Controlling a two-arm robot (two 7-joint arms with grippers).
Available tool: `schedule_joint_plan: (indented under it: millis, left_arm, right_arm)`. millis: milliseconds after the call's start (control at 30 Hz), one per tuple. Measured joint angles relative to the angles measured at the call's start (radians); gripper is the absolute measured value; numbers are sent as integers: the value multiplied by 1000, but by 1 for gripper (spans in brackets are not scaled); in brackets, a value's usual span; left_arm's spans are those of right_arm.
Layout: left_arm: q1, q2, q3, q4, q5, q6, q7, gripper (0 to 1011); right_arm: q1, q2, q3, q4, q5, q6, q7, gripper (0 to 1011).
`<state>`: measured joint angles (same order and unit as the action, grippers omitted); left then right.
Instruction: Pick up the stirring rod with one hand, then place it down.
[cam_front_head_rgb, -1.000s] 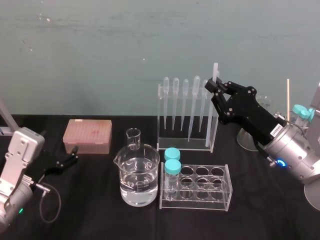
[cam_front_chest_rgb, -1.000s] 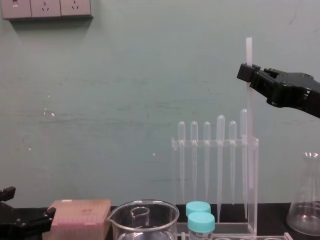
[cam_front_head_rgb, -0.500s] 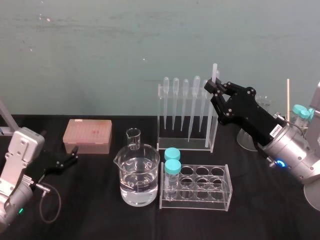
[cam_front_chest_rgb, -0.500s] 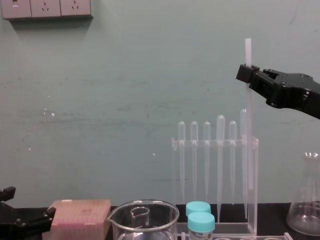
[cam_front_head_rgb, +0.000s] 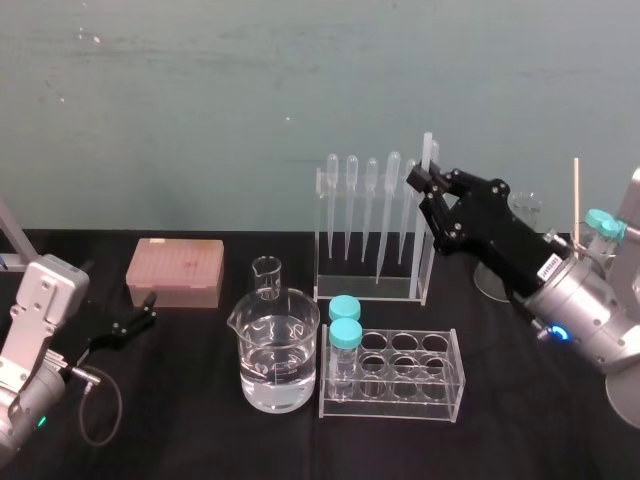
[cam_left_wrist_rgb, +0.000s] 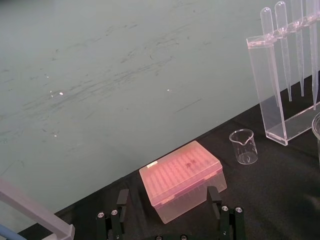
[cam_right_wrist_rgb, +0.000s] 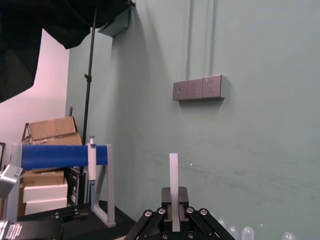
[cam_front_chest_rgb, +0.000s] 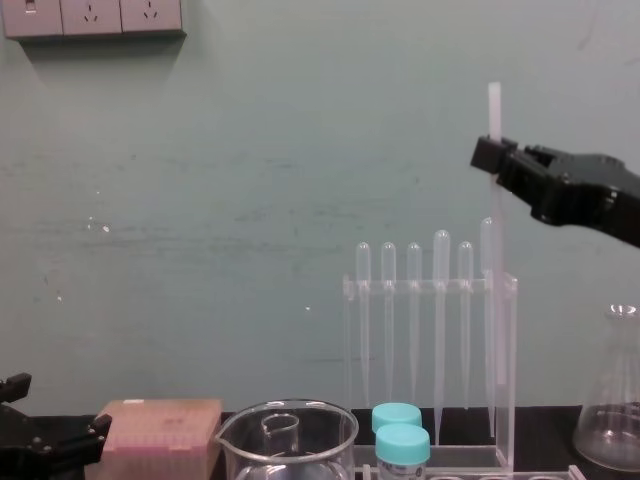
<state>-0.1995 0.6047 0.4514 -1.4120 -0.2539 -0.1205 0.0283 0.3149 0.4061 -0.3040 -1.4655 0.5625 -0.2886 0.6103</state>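
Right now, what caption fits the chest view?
Right gripper holds the stirring rod upright by the pipette rack; left gripper idle.

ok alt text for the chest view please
The right end effector, at upper right, is shut on the upright stirring rod, whose lower part runs down at the right end of the pipette rack. A beaker and teal-capped tubes stand in front; the left end effector sits low at left.
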Motion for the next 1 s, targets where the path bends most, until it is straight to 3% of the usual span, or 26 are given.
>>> schedule_joint_plan:
  millis: [567, 1000]
  left_arm:
    - [0, 0, 0, 0, 0, 0, 0, 1000]
    - [0, 0, 0, 0, 0, 0, 0, 1000]
  right_arm:
    - [-19, -20, -19, 99, -44, -74, 26, 69]
    - [0, -47, -31, 161, -68, -77, 28, 69]
